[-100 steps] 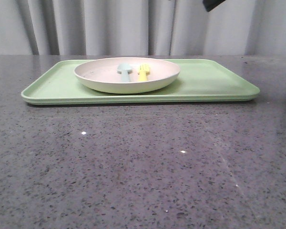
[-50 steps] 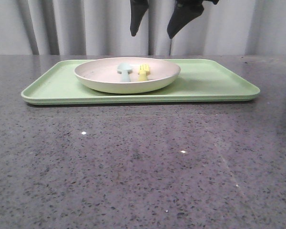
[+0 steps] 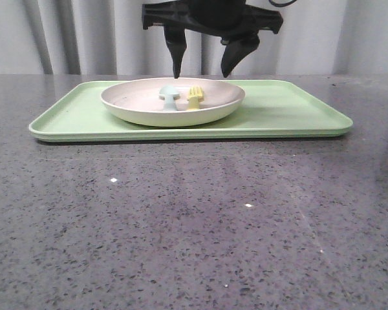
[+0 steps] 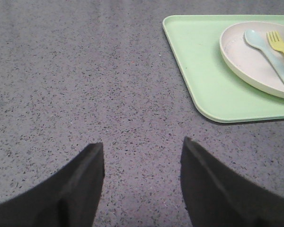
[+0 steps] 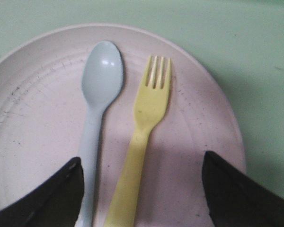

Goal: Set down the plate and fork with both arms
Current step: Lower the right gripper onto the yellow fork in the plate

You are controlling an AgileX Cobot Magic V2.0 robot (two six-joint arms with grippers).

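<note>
The cream-pink plate [image 3: 136,108] sits on a light green tray [image 3: 291,110] at the back of the table. On the plate, the yellow fork [image 3: 194,97] lies beside a pale blue spoon [image 3: 169,95]. My right gripper [image 3: 201,74] hangs open just above the plate. In the right wrist view, the right gripper [image 5: 142,158] has one finger on each side of the fork [image 5: 149,109] handle and touches neither it nor the plate [image 5: 38,118]. My left gripper [image 4: 142,142] is open over bare table, well short of the tray [image 4: 199,61] and plate [image 4: 246,61].
The spoon [image 5: 99,80] lies close along the fork, its handle right by one right finger. The tray's raised rim runs around the plate. Grey speckled tabletop [image 3: 194,226] stretches in front of the tray. A grey curtain hangs behind.
The right gripper has come down from the top of the front view to just above the plate, fingers spread. Plate, fork and spoon have not moved.
</note>
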